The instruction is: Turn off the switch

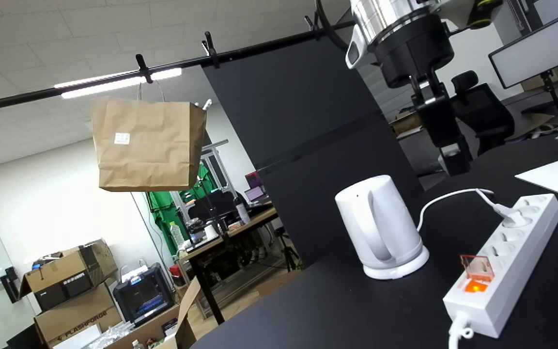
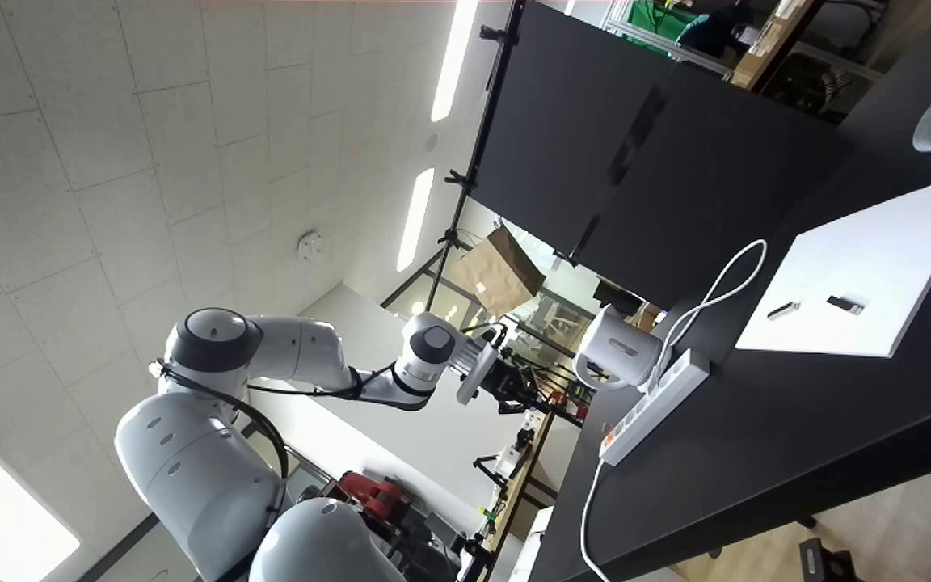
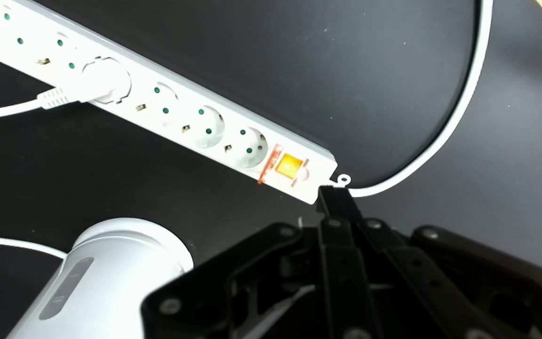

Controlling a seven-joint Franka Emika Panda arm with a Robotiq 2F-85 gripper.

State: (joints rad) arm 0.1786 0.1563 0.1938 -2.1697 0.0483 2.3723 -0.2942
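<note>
The switch [image 1: 475,286] glows orange at the cord end of the white power strip [image 1: 511,286]. It also shows lit in the wrist view [image 3: 289,165] and small in an exterior view [image 2: 607,439]. Its clear orange-red cover [image 1: 477,267] stands flipped up beside it, towards the sockets. My gripper [image 1: 457,157] hangs in the air above the table, apart from the strip. Its fingertips [image 3: 334,189] are together with nothing seen between them. In the wrist view they appear just past the strip's cord end, near the switch.
A white kettle [image 1: 380,228] stands beside the strip and also shows in the wrist view [image 3: 111,287]. Its plug [image 3: 104,81] sits in a socket. A white cord [image 3: 459,117] curves from the strip's switch end. A white board [image 2: 861,267] lies on the black table.
</note>
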